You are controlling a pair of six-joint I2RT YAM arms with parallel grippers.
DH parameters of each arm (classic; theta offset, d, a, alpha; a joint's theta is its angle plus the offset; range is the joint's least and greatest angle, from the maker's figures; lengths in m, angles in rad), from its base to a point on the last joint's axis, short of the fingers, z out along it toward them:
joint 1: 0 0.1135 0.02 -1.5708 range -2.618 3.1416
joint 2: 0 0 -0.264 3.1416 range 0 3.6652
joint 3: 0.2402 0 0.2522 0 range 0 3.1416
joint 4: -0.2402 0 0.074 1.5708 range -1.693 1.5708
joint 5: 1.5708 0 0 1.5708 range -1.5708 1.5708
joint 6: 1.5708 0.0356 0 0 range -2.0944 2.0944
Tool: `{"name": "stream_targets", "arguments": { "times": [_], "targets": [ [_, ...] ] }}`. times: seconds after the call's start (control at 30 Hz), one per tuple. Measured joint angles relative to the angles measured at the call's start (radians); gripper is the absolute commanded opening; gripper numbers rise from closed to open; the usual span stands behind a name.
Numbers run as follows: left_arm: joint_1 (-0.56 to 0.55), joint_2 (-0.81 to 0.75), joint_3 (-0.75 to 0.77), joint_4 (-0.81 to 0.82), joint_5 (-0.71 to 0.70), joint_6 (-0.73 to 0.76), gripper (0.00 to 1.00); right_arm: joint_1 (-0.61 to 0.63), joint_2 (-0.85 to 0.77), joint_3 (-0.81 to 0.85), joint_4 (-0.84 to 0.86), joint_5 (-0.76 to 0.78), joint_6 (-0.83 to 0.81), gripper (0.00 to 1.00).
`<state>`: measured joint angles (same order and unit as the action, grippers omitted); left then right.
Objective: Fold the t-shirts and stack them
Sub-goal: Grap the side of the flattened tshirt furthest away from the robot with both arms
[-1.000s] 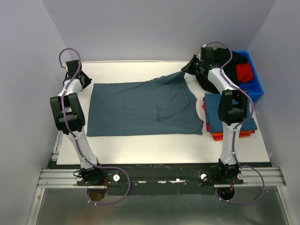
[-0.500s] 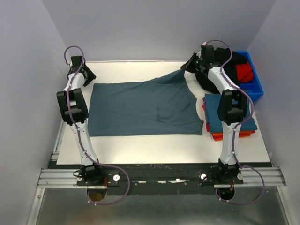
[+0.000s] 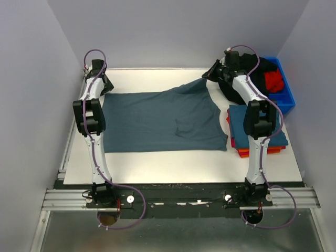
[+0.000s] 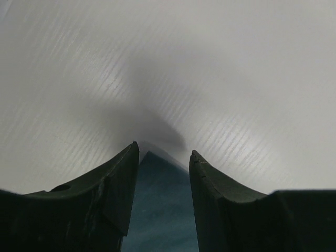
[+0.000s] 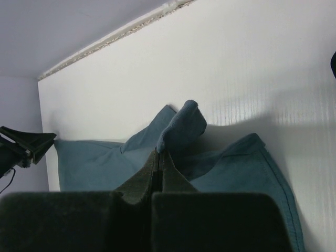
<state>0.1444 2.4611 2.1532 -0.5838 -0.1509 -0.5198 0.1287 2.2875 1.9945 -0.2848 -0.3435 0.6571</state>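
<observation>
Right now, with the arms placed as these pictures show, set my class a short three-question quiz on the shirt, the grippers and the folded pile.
1. True or false: the right gripper is shut on a raised corner of the spread teal t-shirt.
2. Where does the folded stack lie? A) on top of the spread shirt; B) on the table, to the right of the spread shirt; C) at the table's far left corner.
3. Fill the gap: the left gripper is ____, with a corner of the shirt showing between its fingers.
Key: 1 true; 2 B; 3 open.
</observation>
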Motion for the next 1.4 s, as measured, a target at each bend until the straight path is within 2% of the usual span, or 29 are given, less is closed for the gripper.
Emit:
{"name": "stream_targets", "arguments": {
  "times": [0.2, 0.37, 0.5, 0.57, 0.7, 0.77, 1.13, 1.4],
  "targets": [
    [0.001, 0.008, 0.007, -0.049, -0.064, 0.008, 0.55, 0.0, 0.0, 0.0, 0.0, -0.003, 0.001, 0.01],
    [0.0, 0.008, 0.008, -0.056, -0.077, 0.012, 0.43, 0.0, 0.0, 0.0, 0.0, -0.004, 0.005, 0.01],
    [0.0, 0.014, 0.016, -0.063, -0.076, 0.016, 0.39, -0.001, 0.0, 0.0, 0.001, -0.005, 0.006, 0.01],
    [0.0, 0.029, 0.041, -0.073, -0.072, 0.017, 0.31, -0.003, 0.0, 0.0, 0.001, -0.006, 0.006, 0.01],
    [-0.001, 0.064, 0.099, -0.097, -0.069, 0.023, 0.07, -0.008, 0.0, 0.0, 0.001, -0.006, 0.007, 0.01],
    [0.0, 0.064, 0.099, -0.1, -0.069, 0.025, 0.01, -0.011, 0.0, 0.0, 0.001, -0.006, 0.007, 0.01],
    [-0.001, 0.04, 0.044, -0.045, -0.068, 0.031, 0.0, -0.012, 0.0, 0.0, 0.001, -0.01, 0.008, 0.01],
    [0.0, -0.049, -0.116, 0.037, -0.066, 0.034, 0.0, -0.012, 0.0, 0.0, 0.0, -0.01, 0.008, 0.01]
  ]
}}
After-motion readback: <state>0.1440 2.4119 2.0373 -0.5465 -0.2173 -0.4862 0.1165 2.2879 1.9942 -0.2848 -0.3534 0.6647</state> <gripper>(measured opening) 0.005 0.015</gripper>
